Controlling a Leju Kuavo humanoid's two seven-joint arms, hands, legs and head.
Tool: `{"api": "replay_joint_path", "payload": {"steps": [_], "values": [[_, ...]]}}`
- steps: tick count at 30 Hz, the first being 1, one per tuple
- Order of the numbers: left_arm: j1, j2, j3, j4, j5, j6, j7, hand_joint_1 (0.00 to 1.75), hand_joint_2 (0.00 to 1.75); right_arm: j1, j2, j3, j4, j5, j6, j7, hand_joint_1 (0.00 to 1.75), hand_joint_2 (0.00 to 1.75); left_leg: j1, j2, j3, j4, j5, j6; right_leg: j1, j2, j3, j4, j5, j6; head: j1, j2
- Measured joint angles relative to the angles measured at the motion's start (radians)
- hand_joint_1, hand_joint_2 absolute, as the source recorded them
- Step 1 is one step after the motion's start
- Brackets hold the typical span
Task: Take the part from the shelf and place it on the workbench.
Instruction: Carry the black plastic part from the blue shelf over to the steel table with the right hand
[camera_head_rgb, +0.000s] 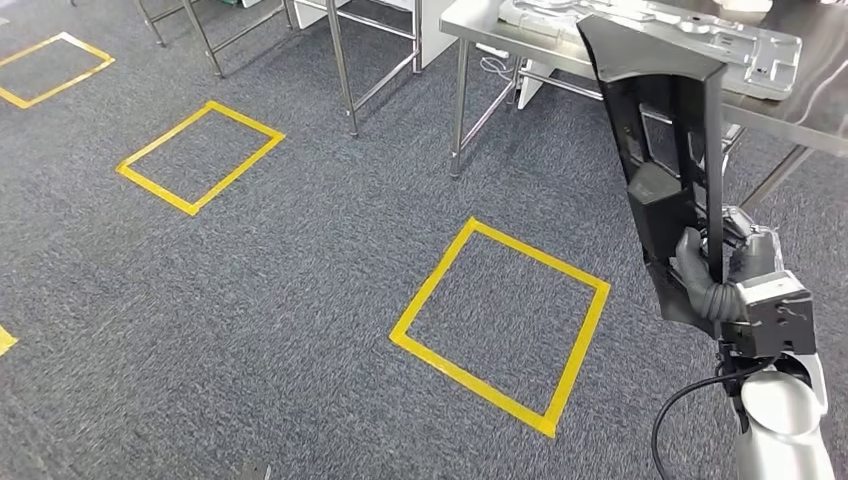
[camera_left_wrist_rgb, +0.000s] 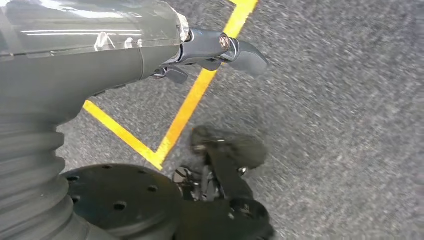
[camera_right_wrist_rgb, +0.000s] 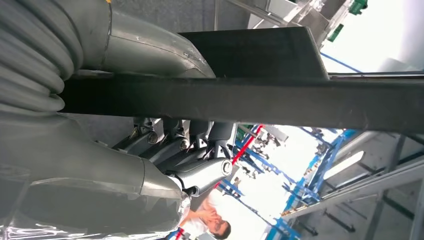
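My right hand (camera_head_rgb: 712, 280) grips a long black plastic part (camera_head_rgb: 662, 150) near its lower end and holds it upright at the right of the head view. The part's top reaches up in front of the steel workbench (camera_head_rgb: 800, 110) at the upper right. In the right wrist view the black part (camera_right_wrist_rgb: 280, 102) crosses the picture as a dark bar, with my right hand (camera_right_wrist_rgb: 165, 150) wrapped around it. My left hand (camera_left_wrist_rgb: 220, 50) hangs over the grey carpet, fingers apart, holding nothing.
A flat metal panel (camera_head_rgb: 700, 35) lies on the workbench. Bare steel frame legs (camera_head_rgb: 345, 70) stand at the back. Yellow tape squares (camera_head_rgb: 500, 315) mark the carpet, another square (camera_head_rgb: 200, 155) farther left. A person (camera_right_wrist_rgb: 210, 222) is in the background of the right wrist view.
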Motion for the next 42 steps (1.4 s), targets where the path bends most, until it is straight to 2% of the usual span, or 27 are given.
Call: {"api": "replay_joint_path", "payload": {"steps": [1, 2, 6, 8, 10, 12, 13, 14, 15, 17, 18, 20, 21, 23, 25, 26, 27, 28, 29, 31, 32, 33, 36, 37, 39, 41, 42], "values": [[0.001, 0.001, 0.0, 0.0, 0.0, 0.0, 0.0, 0.0, 1.75, -0.009, -0.004, 0.007, 0.008, 0.006, -0.002, 0.004, 1.75, 1.75, -0.002, -0.001, 0.022, -0.053, 0.02, 0.005, 0.001, 0.001, 0.008, 0.0, -0.01, 0.005, 0.0, 0.0], [0.001, 0.001, 0.0, 0.001, 0.0, -0.001, 0.0, 0.0, 1.75, -0.018, -0.008, 0.014, 0.014, 0.017, -0.004, 0.013, 1.75, 1.75, -0.004, -0.002, 0.035, -0.08, 0.02, 0.009, 0.002, 0.001, 0.012, -0.001, -0.016, 0.01, 0.0, 0.0], [-0.002, 0.002, -0.001, 0.001, 0.001, -0.006, -0.001, 0.0, 1.75, -0.045, -0.025, 0.036, 0.045, 0.09, -0.031, 0.087, 1.75, 1.75, -0.002, -0.005, 0.068, -0.119, -0.009, 0.029, -0.002, 0.001, 0.001, 0.03, -0.011, 0.034, 0.0, 0.0], [-0.002, 0.002, -0.001, 0.001, 0.001, -0.008, -0.001, 0.0, 1.75, -0.064, -0.031, 0.042, 0.06, 0.122, -0.051, 0.112, 1.75, 1.75, 0.001, -0.006, 0.089, -0.134, -0.015, 0.035, -0.005, 0.0, -0.057, 0.121, -0.024, 0.042, 0.0, 0.0], [-0.002, 0.002, -0.001, 0.001, 0.001, -0.009, -0.001, 0.0, 1.75, -0.075, -0.036, 0.044, 0.072, 0.15, -0.076, 0.132, 1.75, 1.75, 0.002, -0.008, 0.107, -0.138, -0.029, 0.038, -0.006, 0.0, -0.147, 0.234, -0.061, 0.048, 0.0, 0.0], [0.0, 0.002, -0.002, 0.001, 0.001, -0.01, 0.0, 0.0, 1.75, -0.077, -0.041, 0.046, 0.085, 0.173, -0.101, 0.151, 1.75, 1.75, 0.003, -0.011, 0.133, -0.138, -0.05, 0.036, -0.009, 0.0, -0.208, 0.273, -0.078, 0.052, 0.0, 0.0], [0.002, 0.002, -0.002, 0.001, 0.0, -0.01, 0.001, 0.0, 1.75, -0.077, -0.043, 0.047, 0.091, 0.179, -0.114, 0.16, 1.75, 1.75, 0.003, -0.012, 0.149, -0.138, -0.062, 0.034, -0.012, -0.001, -0.218, 0.249, -0.059, 0.053, 0.0, 0.0], [0.003, 0.002, -0.002, 0.001, 0.0, -0.01, 0.001, 0.0, 1.75, -0.078, -0.048, 0.048, 0.095, 0.182, -0.129, 0.168, 1.75, 1.75, 0.003, -0.013, 0.167, -0.138, -0.076, 0.031, -0.014, -0.002, -0.216, 0.198, -0.016, 0.054, 0.0, 0.0], [0.004, 0.002, -0.002, 0.002, 0.0, -0.01, 0.002, 0.0, 1.75, -0.078, -0.054, 0.048, 0.099, 0.178, -0.144, 0.174, 1.75, 1.75, 0.003, -0.014, 0.182, -0.138, -0.089, 0.027, -0.016, -0.006, -0.211, 0.135, 0.047, 0.053, 0.0, 0.0], [0.004, 0.002, -0.002, 0.002, 0.0, -0.011, 0.004, 0.0, 1.75, -0.078, -0.066, 0.047, 0.106, 0.153, -0.162, 0.174, 1.75, 1.75, 0.003, -0.016, 0.202, -0.138, -0.112, 0.015, -0.01, -0.014, -0.2, 0.047, 0.13, 0.043, 0.001, 0.0], [0.004, 0.002, -0.002, 0.003, 0.0, -0.012, 0.005, 0.0, 1.75, -0.076, -0.072, 0.047, 0.107, 0.136, -0.165, 0.166, 1.75, 1.75, 0.002, -0.015, 0.21, -0.138, -0.12, 0.008, -0.006, -0.014, -0.198, 0.031, 0.144, 0.034, 0.002, 0.0], [0.0, 0.002, -0.003, 0.003, 0.0, -0.013, 0.006, 0.0, 1.75, -0.072, -0.082, 0.046, 0.101, 0.104, -0.166, 0.139, 1.75, 1.75, 0.002, -0.013, 0.216, -0.133, -0.123, -0.005, -0.002, -0.007, -0.185, 0.029, 0.13, 0.013, 0.004, 0.0], [-0.002, 0.002, -0.003, 0.003, 0.0, -0.013, 0.005, 0.0, 1.75, -0.071, -0.086, 0.046, 0.096, 0.094, -0.167, 0.127, 1.75, 1.75, 0.003, -0.011, 0.214, -0.113, -0.12, -0.01, -0.003, -0.004, -0.174, 0.025, 0.122, 0.005, 0.004, 0.0], [-0.004, 0.002, -0.003, 0.003, 0.0, -0.014, 0.004, 0.0, 1.75, -0.071, -0.092, 0.046, 0.085, 0.084, -0.169, 0.111, 1.75, 1.75, 0.005, -0.011, 0.164, -0.014, -0.123, -0.017, -0.005, -0.002, -0.145, 0.018, 0.105, -0.009, 0.003, 0.0], [-0.005, 0.002, -0.003, 0.003, 0.0, -0.014, 0.004, 0.0, 1.75, -0.068, -0.095, 0.046, 0.082, 0.08, -0.17, 0.107, 1.75, 1.75, 0.006, -0.01, 0.074, 0.118, -0.167, -0.021, -0.002, 0.001, -0.12, 0.016, 0.084, -0.017, 0.003, 0.0], [-0.005, 0.002, -0.003, 0.003, 0.0, -0.014, 0.004, 0.0, 1.75, -0.066, -0.095, 0.046, 0.082, 0.079, -0.17, 0.106, 1.75, 1.75, 0.005, -0.01, 0.033, 0.161, -0.198, -0.02, 0.0, 0.002, -0.107, 0.016, 0.073, -0.018, 0.003, 0.0], [-0.004, 0.002, -0.003, 0.003, 0.0, -0.014, 0.004, 0.0, 1.75, -0.063, -0.096, 0.046, 0.082, 0.079, -0.17, 0.106, 1.75, 1.75, 0.004, -0.01, 0.004, 0.174, -0.217, -0.018, 0.003, 0.005, -0.092, 0.016, 0.061, -0.02, 0.003, 0.0], [-0.002, 0.002, -0.003, 0.003, 0.0, -0.014, 0.004, 0.0, 1.75, -0.061, -0.096, 0.046, 0.081, 0.079, -0.17, 0.106, 1.75, 1.75, 0.002, -0.01, -0.01, 0.156, -0.215, -0.013, 0.005, 0.007, -0.077, 0.016, 0.05, -0.021, 0.003, 0.0], [0.001, 0.002, -0.003, 0.003, 0.0, -0.014, 0.005, 0.0, 1.75, -0.06, -0.096, 0.046, 0.081, 0.078, -0.17, 0.106, 1.75, 1.75, -0.002, -0.011, -0.012, 0.109, -0.186, -0.005, 0.008, 0.009, -0.061, 0.016, 0.038, -0.021, 0.003, 0.0], [0.006, 0.006, -0.003, 0.004, 0.0, -0.014, 0.005, 0.0, 1.75, -0.057, -0.097, 0.046, 0.082, 0.077, -0.17, 0.105, 1.75, 1.75, -0.017, -0.014, -0.001, -0.02, -0.063, 0.019, 0.012, 0.013, -0.035, 0.015, 0.015, -0.02, 0.003, 0.0], [0.007, 0.008, -0.003, 0.005, 0.0, -0.014, 0.005, 0.0, 1.75, -0.055, -0.097, 0.046, 0.082, 0.076, -0.171, 0.104, 1.75, 1.75, -0.023, -0.016, 0.006, -0.067, -0.014, 0.029, 0.014, 0.015, -0.027, 0.014, 0.005, -0.016, 0.003, 0.0], [0.007, 0.01, -0.003, 0.006, 0.0, -0.014, 0.004, 0.0, 1.75, -0.052, -0.098, 0.047, 0.082, 0.074, -0.172, 0.102, 1.75, 1.75, -0.028, -0.018, 0.011, -0.096, 0.018, 0.037, 0.013, 0.016, -0.02, 0.012, -0.001, -0.012, 0.003, 0.0], [0.004, 0.009, -0.003, 0.006, 0.001, -0.013, 0.004, 0.0, 1.75, -0.052, -0.104, 0.048, 0.071, 0.071, -0.176, 0.094, 1.75, 1.75, -0.028, -0.017, 0.039, -0.125, 0.02, 0.048, 0.013, 0.017, -0.013, 0.025, 0.001, 0.004, 0.003, 0.0], [0.003, 0.008, -0.003, 0.006, 0.001, -0.013, 0.004, 0.0, 1.75, -0.056, -0.108, 0.048, 0.066, 0.071, -0.179, 0.092, 1.75, 1.75, -0.025, -0.016, 0.053, -0.137, 0.019, 0.051, 0.013, 0.014, -0.026, 0.052, 0.004, 0.008, 0.003, 0.0], [0.001, 0.007, -0.003, 0.006, 0.001, -0.013, 0.003, 0.0, 1.75, -0.064, -0.112, 0.048, 0.058, 0.086, -0.196, 0.095, 1.75, 1.75, -0.019, -0.016, 0.08, -0.155, 0.011, 0.054, 0.009, 0.009, -0.089, 0.153, -0.011, 0.018, 0.003, 0.0], [0.0, 0.006, -0.003, 0.006, 0.001, -0.014, 0.004, 0.0, 1.75, -0.065, -0.114, 0.048, 0.055, 0.116, -0.229, 0.109, 1.75, 1.75, -0.013, -0.017, 0.103, -0.16, -0.006, 0.052, 0.0, 0.008, -0.169, 0.253, -0.062, 0.033, 0.003, 0.0], [0.001, 0.005, -0.004, 0.006, 0.001, -0.014, 0.005, 0.0, 1.75, -0.064, -0.114, 0.048, 0.053, 0.131, -0.244, 0.118, 1.75, 1.75, -0.011, -0.018, 0.117, -0.16, -0.017, 0.05, -0.006, 0.007, -0.197, 0.271, -0.083, 0.041, 0.003, 0.0]]}}
